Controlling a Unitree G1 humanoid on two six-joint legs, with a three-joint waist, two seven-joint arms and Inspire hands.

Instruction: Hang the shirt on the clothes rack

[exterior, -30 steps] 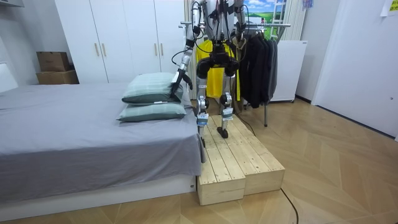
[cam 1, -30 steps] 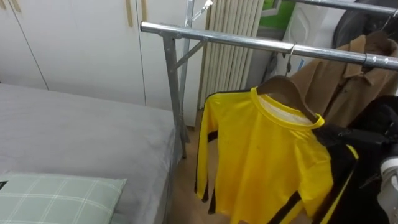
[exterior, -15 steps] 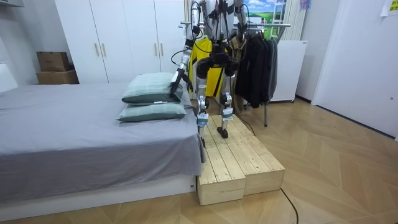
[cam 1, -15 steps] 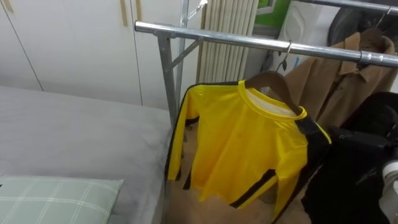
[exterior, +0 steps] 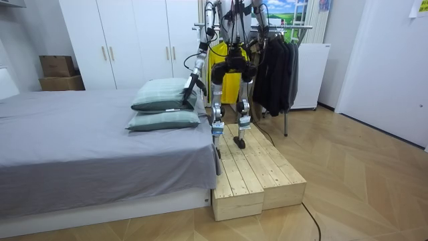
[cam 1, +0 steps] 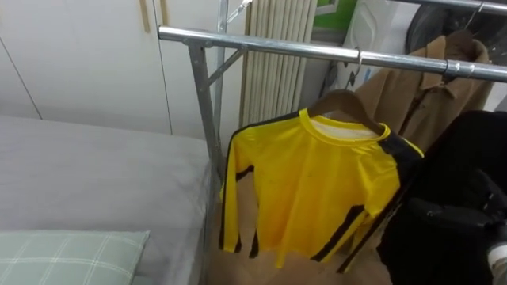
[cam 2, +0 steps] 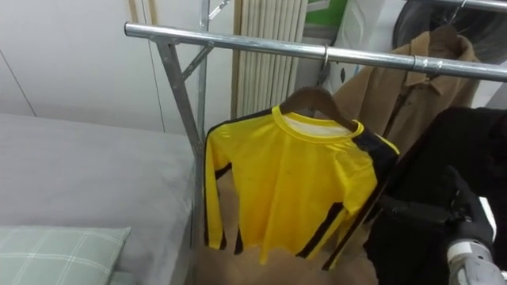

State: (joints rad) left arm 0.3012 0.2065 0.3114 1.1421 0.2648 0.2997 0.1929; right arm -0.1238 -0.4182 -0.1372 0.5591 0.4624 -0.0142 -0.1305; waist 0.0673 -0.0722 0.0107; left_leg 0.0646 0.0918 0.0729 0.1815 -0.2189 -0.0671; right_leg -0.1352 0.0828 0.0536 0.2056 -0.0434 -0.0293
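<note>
While yellow shirt (cam 1: 317, 190) hangs, right hand (cam 2: 469, 222) near

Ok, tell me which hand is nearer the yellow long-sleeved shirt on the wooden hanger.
Right. Right hand: low beside the yellow long-sleeved shirt; left hand: down by the green checked pillows, farther off.

Grey bed (exterior: 80, 144) takes the room view's left, and on its far corner two green checked pillows (exterior: 164, 104) sit stacked, one on the other. Behind the bed, a white wardrobe (exterior: 134, 40). Cardboard boxes (exterior: 59, 72) are piled beyond the bed's far side. Just beside the bed's pillow end, a pale wooden platform (exterior: 257, 171). Past that corner, a pleated white curtain (cam 1: 273, 63).
</note>
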